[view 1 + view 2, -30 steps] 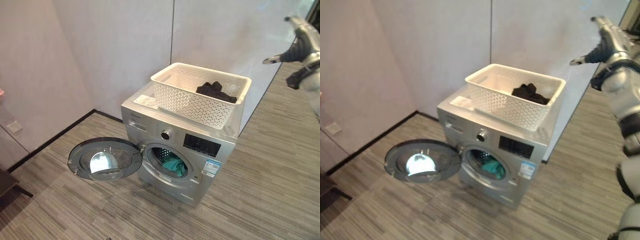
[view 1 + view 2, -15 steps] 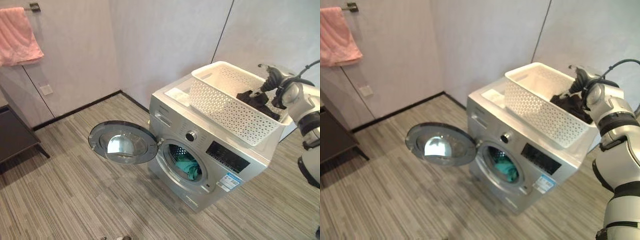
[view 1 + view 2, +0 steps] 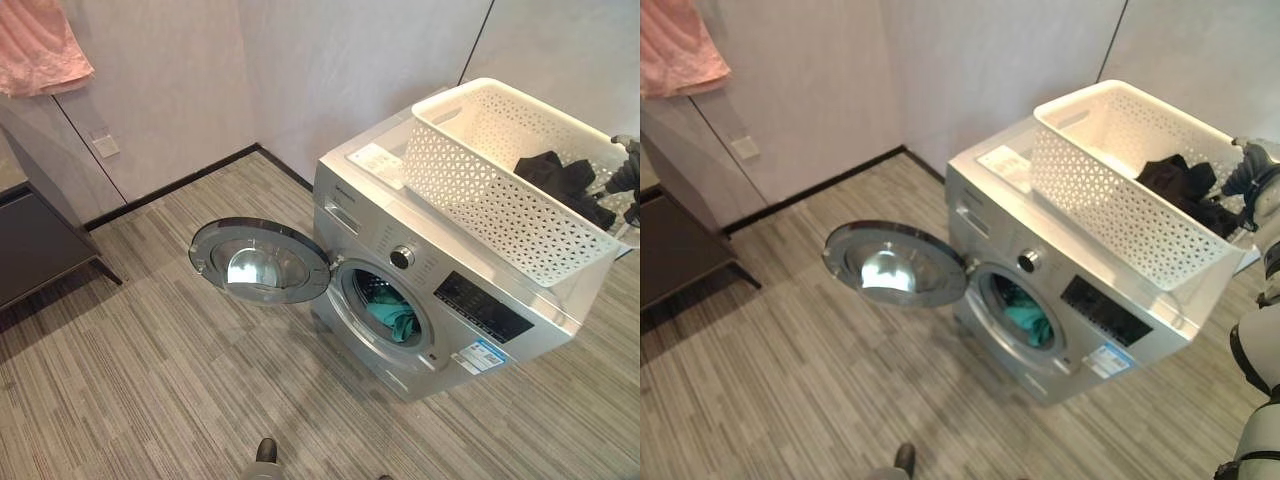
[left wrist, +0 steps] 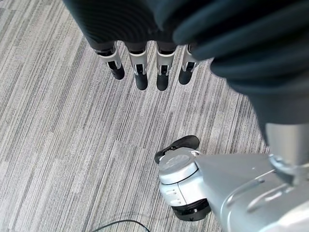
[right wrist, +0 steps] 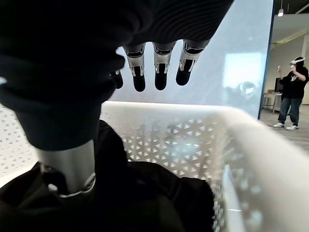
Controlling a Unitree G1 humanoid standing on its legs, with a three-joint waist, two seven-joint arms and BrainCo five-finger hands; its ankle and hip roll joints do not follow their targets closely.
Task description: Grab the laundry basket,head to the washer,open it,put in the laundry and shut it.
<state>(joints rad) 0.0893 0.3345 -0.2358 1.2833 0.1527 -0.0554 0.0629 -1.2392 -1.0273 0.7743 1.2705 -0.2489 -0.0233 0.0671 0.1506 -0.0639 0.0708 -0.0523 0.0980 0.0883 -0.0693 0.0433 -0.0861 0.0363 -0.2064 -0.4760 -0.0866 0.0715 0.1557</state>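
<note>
Fingers [image 5: 159, 72] of the right hand [image 3: 1252, 165] hung straight and slightly parted over the white perforated plastic laundry basket [image 3: 500, 200], holding nothing. I read them as relaxed, with the thumb reaching down toward the heap of black clothing [image 3: 1185, 188] in the basket's right end. They stood above the cloth, near it but not touching, as far as I could see.

That basket sat on top of the silver front-loading washer [image 3: 440, 290], whose round glass door [image 3: 260, 262] was swung wide over the grey striped floor [image 3: 150, 380]. A teal garment [image 3: 392, 318] already lay in the drum opening. So I judged the loading step was in hand: 1 item in, the black heap left.

Next I would need to lower the hand into the basket, close round the black cloth, and carry it down to the drum.

The left hand [image 4: 145, 63] hung idle over the floor, fingers straight.
</note>
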